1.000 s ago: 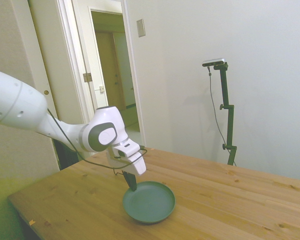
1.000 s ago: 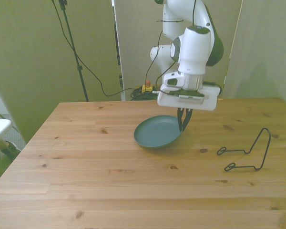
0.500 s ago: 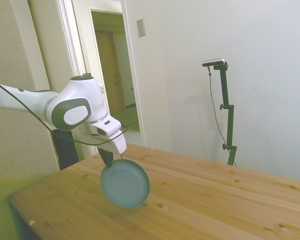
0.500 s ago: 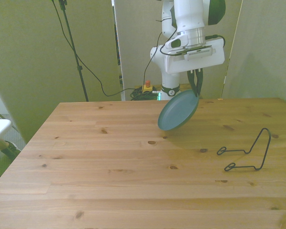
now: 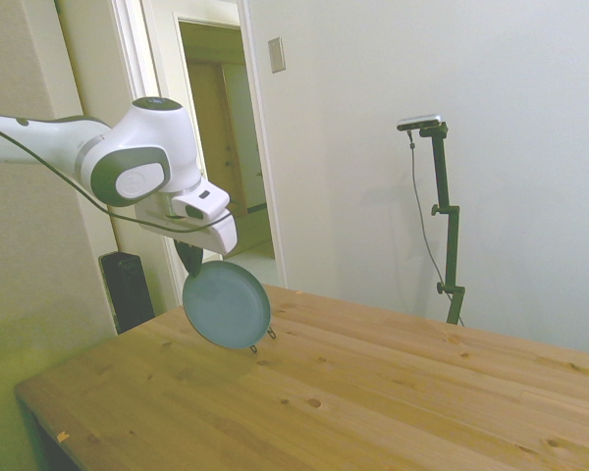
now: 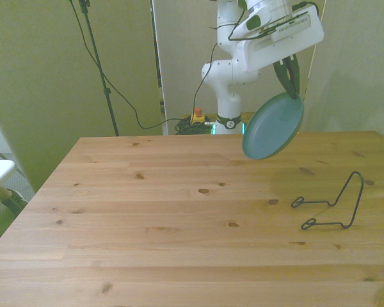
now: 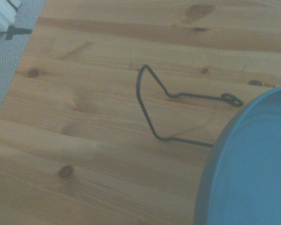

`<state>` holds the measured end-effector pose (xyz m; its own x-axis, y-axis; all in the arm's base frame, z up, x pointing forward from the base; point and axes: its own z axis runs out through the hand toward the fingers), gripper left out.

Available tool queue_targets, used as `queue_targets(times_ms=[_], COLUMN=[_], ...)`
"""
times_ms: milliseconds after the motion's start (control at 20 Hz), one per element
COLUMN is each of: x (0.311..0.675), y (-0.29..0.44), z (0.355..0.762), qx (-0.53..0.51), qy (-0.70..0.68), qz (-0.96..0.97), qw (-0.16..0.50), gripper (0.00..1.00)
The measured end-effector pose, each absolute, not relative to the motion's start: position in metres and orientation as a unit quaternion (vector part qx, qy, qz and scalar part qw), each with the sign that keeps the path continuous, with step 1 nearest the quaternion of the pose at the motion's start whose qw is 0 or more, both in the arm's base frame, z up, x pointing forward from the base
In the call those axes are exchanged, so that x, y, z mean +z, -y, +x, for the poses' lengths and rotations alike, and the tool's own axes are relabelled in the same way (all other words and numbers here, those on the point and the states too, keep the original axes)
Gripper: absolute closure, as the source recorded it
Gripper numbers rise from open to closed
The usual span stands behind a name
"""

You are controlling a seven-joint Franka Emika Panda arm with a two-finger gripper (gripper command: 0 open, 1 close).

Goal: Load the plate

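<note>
**The plate hangs tilted in the air**

The plate (image 6: 273, 126) is up off the table (image 6: 179, 217), pinched at its upper rim by my gripper (image 6: 289, 86), whose fingers are closed on it. It hangs steeply tilted, teal-green, round and plain. Bare wood lies under it. A thin wire stand (image 6: 333, 206) sits on the table toward the front view's right, well apart from the plate's lower edge.

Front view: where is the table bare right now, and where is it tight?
The wooden table is bare from the front view's left edge across to the wire plate stand. It is tight only there, near the right edge. The plate hangs tilted in the claw, off the wood.
</note>
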<state>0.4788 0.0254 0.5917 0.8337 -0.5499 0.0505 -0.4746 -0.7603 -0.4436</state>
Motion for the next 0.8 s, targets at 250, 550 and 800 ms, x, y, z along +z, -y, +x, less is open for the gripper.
queue_targets(times_ms=[250, 550, 800], x=[0.601, 0.598, 0.592], y=[-0.033, -0.029, -0.03], z=[0.493, 0.515, 0.53], qx=[-0.081, -0.072, -0.073], qy=[-0.266, -0.243, -0.215], qz=[-0.934, -0.932, -0.93], qw=[0.222, 0.259, 0.289], gripper=[1.0, 1.0, 1.0])
